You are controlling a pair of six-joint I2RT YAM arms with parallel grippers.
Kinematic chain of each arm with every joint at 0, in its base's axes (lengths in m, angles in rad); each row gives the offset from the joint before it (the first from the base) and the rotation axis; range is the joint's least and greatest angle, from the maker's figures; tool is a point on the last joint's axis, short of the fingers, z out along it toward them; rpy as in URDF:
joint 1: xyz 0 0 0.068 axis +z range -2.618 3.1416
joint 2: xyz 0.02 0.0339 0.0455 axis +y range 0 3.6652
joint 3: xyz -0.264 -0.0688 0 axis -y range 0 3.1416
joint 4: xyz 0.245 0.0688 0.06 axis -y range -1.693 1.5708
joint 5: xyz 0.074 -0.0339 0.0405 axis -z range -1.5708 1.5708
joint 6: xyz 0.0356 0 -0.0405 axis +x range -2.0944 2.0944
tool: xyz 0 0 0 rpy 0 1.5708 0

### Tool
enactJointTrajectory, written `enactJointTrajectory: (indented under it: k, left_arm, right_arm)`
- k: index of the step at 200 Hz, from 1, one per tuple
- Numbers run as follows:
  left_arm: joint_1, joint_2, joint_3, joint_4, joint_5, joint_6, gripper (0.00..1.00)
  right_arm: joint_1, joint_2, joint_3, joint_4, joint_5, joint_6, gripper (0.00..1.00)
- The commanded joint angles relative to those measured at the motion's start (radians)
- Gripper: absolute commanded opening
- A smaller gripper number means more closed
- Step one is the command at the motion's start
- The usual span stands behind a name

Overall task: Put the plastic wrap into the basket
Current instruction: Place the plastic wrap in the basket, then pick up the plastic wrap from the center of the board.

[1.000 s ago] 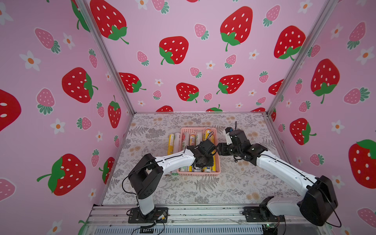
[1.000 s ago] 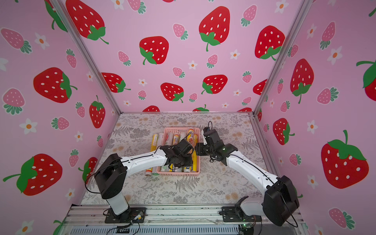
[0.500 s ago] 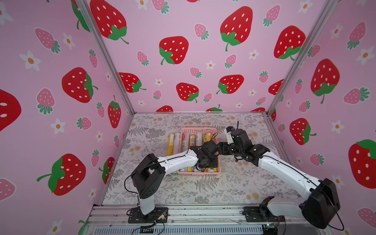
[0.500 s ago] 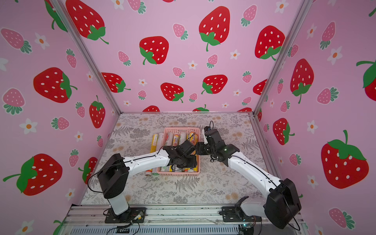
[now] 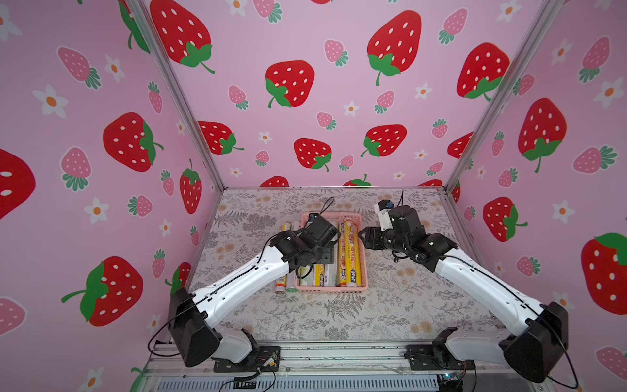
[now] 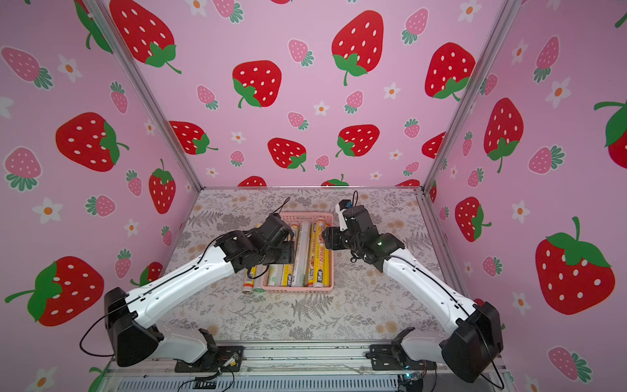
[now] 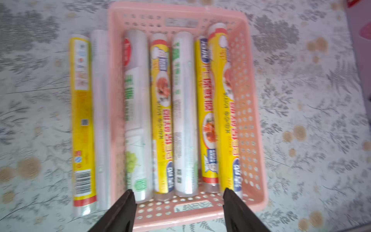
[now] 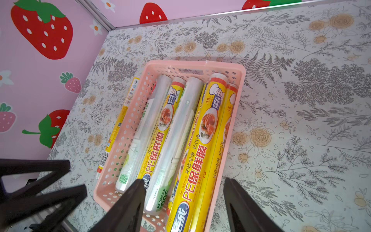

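In a top view, the pink basket (image 5: 330, 289) sits mid-frame, most plastic wrap rolls (image 5: 349, 254) inside. A yellow roll (image 5: 280, 285) and clear roll (image 5: 290, 286) lie just left of it. The left gripper (image 7: 177, 192) and right gripper (image 8: 184, 180) gape empty. Next, I judge, the left gripper must grasp an outside roll.

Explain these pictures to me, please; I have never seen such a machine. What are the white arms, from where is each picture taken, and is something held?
These are two robot arms, the left arm and the right arm, fixed at the front of a flowered table. Each ends in a two-finger gripper. The two wide pictures come from a double camera above, seeing everything. The two close pictures come from cameras on the wrists; the black wedges there are gripper fingers. On the table stands a pink basket with rolls of plastic wrap lying inside. A yellow roll and a clear roll lie outside, beside it. The left gripper and the right gripper are both open and hold nothing.
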Motion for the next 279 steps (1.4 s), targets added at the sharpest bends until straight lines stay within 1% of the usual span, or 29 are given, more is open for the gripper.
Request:
enactJointTrajectory:
  k: [1,16,38,52,69,89,121,165,185,205,230,257,279]
  left_arm:
    - [0.117,-0.062,-0.109,-0.046,-0.029,0.009,0.74]
    - [0.210,-0.110,-0.182,-0.033,-0.024,-0.009,0.75]
    - [0.339,-0.166,-0.272,0.019,0.058,0.021,0.75]
    - [0.404,-0.190,-0.315,0.045,0.103,0.038,0.75]
    - [0.469,-0.209,-0.360,0.085,0.163,0.066,0.75]
    - [0.507,-0.218,-0.412,0.141,0.230,0.084,0.75]
    - [0.518,-0.184,-0.446,0.221,0.291,0.119,0.75]
    - [0.524,-0.082,-0.450,0.283,0.291,0.119,0.72]
    - [0.524,-0.053,-0.446,0.286,0.253,0.125,0.69]
    - [0.527,-0.028,-0.440,0.290,0.231,0.130,0.68]
    - [0.527,0.007,-0.443,0.313,0.249,0.127,0.68]
    - [0.527,0.038,-0.473,0.356,0.259,0.126,0.67]
    - [0.529,0.083,-0.467,0.362,0.260,0.133,0.67]
  right_arm:
    - [0.003,0.020,-0.016,0.053,-0.046,-0.022,0.65]
    - [0.009,0.025,-0.016,0.055,-0.027,-0.028,0.65]
    - [0.009,0.029,-0.023,0.055,0.020,-0.010,0.66]
    - [0.009,0.040,-0.030,0.054,0.022,-0.008,0.66]
    - [0.009,0.068,-0.024,0.039,-0.010,-0.006,0.66]
    - [0.009,0.094,-0.004,-0.003,-0.048,0.012,0.65]
    - [0.009,0.079,-0.053,0.012,-0.057,0.047,0.65]
    - [0.009,0.040,-0.094,0.002,-0.065,0.062,0.65]
    - [0.009,0.016,-0.098,-0.015,-0.063,0.084,0.64]
    - [0.010,-0.014,-0.112,-0.019,-0.075,0.096,0.64]
    - [0.010,-0.027,-0.122,-0.021,-0.078,0.099,0.64]
    - [0.009,-0.001,-0.085,-0.055,-0.109,0.101,0.64]
    - [0.009,-0.009,-0.077,-0.058,-0.124,0.113,0.64]
